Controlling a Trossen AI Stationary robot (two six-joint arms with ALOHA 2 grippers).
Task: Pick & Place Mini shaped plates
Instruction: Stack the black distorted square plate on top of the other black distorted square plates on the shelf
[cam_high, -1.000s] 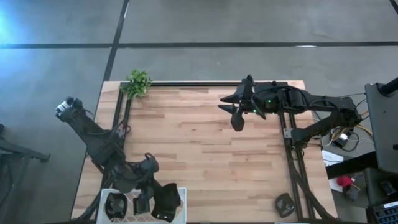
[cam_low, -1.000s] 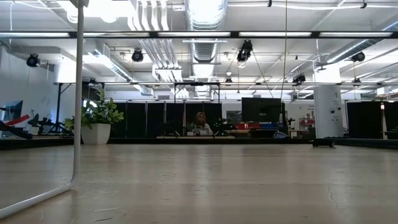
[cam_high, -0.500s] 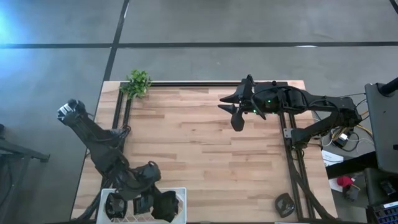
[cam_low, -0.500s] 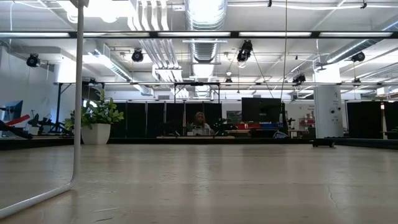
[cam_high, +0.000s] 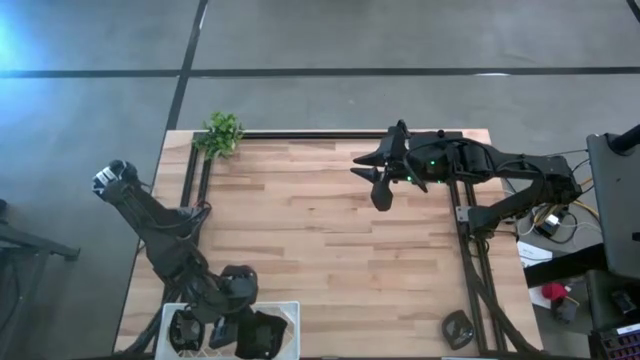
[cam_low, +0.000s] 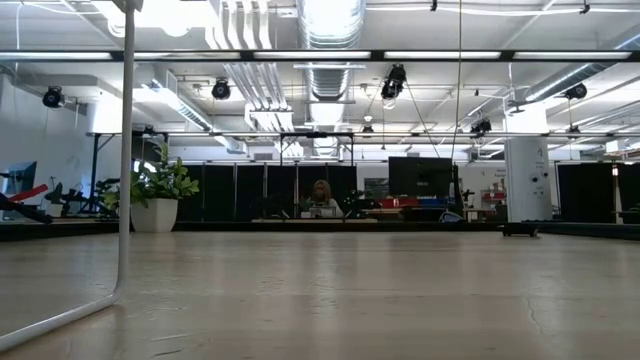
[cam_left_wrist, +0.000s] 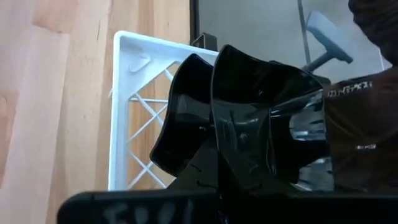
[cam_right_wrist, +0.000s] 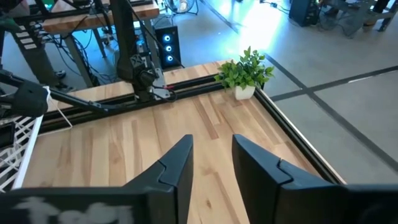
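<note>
My left gripper (cam_high: 248, 322) is over the white wire basket (cam_high: 291, 308) at the table's near left corner, shut on a glossy black mini plate (cam_high: 264, 335). The left wrist view shows that plate (cam_left_wrist: 267, 118) standing on edge above the basket (cam_left_wrist: 124, 93), with a second black curved shape (cam_left_wrist: 183, 118) beside it; whether that is another plate, I cannot tell. More black plates (cam_high: 184, 330) lie in the basket's left part. My right gripper (cam_high: 380, 185) hangs open over the table's far middle, nothing between its fingers (cam_right_wrist: 180, 165). My left gripper pinches the black plate at its lower rim (cam_left_wrist: 227, 165) between its two fingers. The fingers slant down toward the table's near edge. The plate stands on edge above the fingers, over the basket's right end. Whether it touches the basket cannot be told.
A small green plant (cam_high: 222, 133) stands at the far left corner. Black rails (cam_high: 468, 250) run along the table's left, far and right sides. A small dark round object (cam_high: 458, 327) lies by the right rail. Bare wood fills the middle. A person (cam_low: 321, 195) sits far behind.
My left gripper has gone a little toward the table's near edge and down over the basket, and has rolled about its own axis. The black plate has turned with it and now sits lower over the basket's right end.
</note>
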